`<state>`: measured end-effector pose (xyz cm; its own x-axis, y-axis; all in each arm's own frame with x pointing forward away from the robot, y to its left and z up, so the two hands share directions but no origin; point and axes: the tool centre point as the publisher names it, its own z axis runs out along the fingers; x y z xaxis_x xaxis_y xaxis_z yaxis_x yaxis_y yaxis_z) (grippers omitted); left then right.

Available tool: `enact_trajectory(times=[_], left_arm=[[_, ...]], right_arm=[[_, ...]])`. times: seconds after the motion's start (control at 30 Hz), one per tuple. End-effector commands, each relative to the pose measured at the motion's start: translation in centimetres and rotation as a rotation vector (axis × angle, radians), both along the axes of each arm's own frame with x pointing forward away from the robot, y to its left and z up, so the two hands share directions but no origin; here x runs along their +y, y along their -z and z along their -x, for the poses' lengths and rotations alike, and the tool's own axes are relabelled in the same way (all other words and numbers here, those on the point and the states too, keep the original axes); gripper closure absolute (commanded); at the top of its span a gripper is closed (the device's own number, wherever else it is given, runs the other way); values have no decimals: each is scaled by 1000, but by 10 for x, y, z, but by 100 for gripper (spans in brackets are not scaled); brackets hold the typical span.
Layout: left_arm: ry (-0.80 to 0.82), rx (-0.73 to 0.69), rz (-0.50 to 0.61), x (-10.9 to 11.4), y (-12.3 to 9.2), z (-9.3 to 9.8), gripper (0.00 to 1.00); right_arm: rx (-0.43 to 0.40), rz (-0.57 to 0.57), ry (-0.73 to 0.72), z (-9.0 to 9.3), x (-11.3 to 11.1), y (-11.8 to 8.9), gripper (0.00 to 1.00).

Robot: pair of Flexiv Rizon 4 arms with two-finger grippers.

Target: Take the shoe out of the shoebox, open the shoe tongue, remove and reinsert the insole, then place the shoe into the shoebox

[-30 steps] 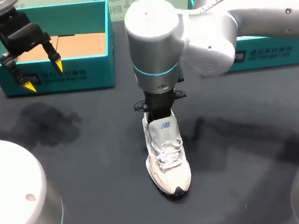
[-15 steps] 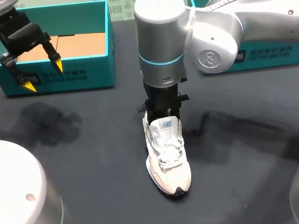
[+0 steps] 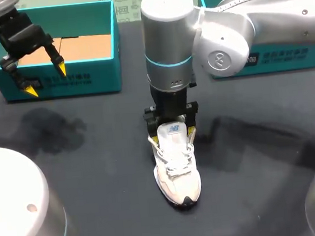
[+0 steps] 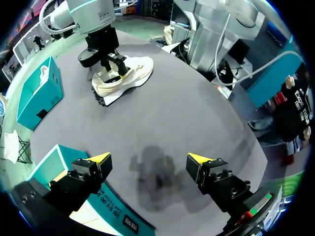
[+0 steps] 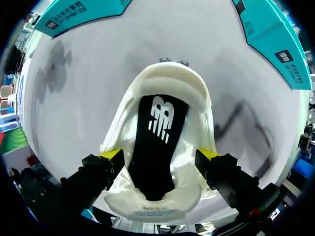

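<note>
One white lace-up shoe (image 3: pixel 176 169) upright on the dark matte table (image 3: pixel 96 174), one black insole (image 5: pixel 155 142) inside it, right hand (image 5: pixel 158 156) spread astride the shoe's heel opening, two teal rectangular boxes beyond the heel, open shoebox (image 3: pixel 65 82) with the left hand (image 3: pixel 45 79) spread wide at its front wall, second shoebox (image 3: pixel 285 55).

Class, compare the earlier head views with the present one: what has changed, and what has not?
The right gripper opened from nearly closed, now wide astride the white sneaker's collar; nothing gripped. The sneaker and the left gripper by the teal shoebox stayed put.
</note>
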<state>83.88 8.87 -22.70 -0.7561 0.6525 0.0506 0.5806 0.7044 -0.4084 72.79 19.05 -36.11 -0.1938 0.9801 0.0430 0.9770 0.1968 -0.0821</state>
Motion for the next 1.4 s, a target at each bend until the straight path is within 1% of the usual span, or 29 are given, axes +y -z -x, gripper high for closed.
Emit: enact_trajectory(times=[0.03,0.2,0.43,0.63,0.87,0.97,1.03,1.1,1.27,1.4], left_arm=[[1,-1,-2,0,0,0,0],[1,-1,-2,0,0,0,0],[1,-1,-2,0,0,0,0],[1,-1,-2,0,0,0,0],[1,-1,-2,0,0,0,0],[1,-1,-2,0,0,0,0],[1,-1,-2,0,0,0,0],[1,-1,-2,0,0,0,0],[1,-1,-2,0,0,0,0],[1,-1,-2,0,0,0,0]], right_arm=[[-2,2,5,7,-2,0,0],[-5,7,24,15,-2,-4,0],[-15,17,38,22,0,-15,0],[4,17,46,28,1,-15,0],[3,2,40,24,9,-16,0],[22,-2,28,18,12,-12,0],[36,-10,29,14,11,-5,0],[47,11,33,11,13,-3,0],[24,32,24,9,15,-4,0],[33,41,46,7,14,-8,0]])
